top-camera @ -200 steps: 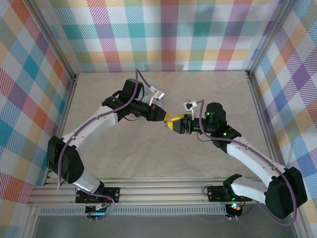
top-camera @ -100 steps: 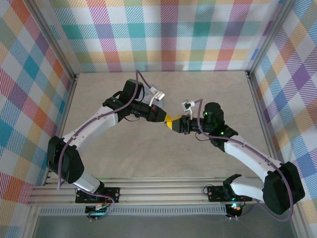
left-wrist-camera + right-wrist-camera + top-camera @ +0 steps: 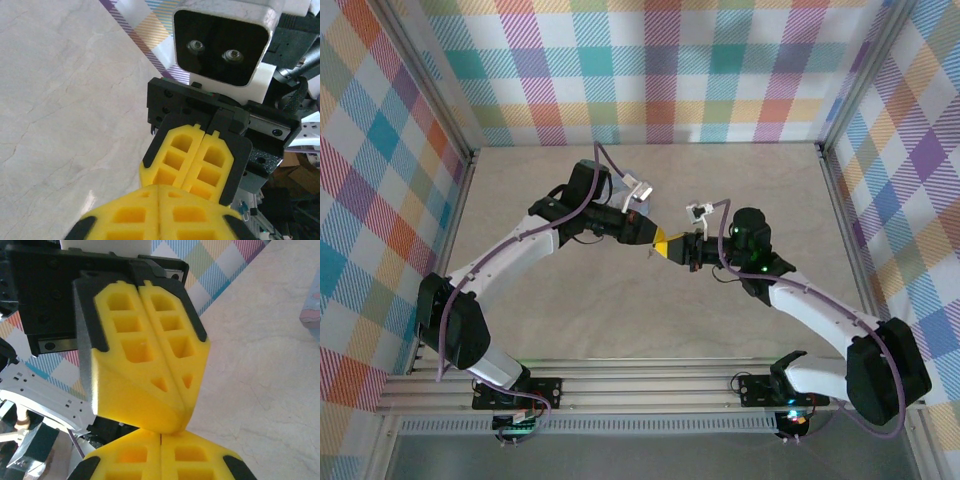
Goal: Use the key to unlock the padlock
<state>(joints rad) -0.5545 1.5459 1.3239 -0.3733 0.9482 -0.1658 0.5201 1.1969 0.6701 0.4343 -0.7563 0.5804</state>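
The right claw has closed, while both arms have barely shifted. Over the pale marbled table (image 3: 620, 310), both arms reach inward and meet mid-frame. The left gripper (image 3: 654, 238) and right gripper (image 3: 670, 247) touch tip to tip, each with its yellow fingers pressed together. I cannot tell whether anything is pinched between them. A pale blue and pink pouch-like thing lies on the table at the right edge of the right wrist view, apart from both claws.
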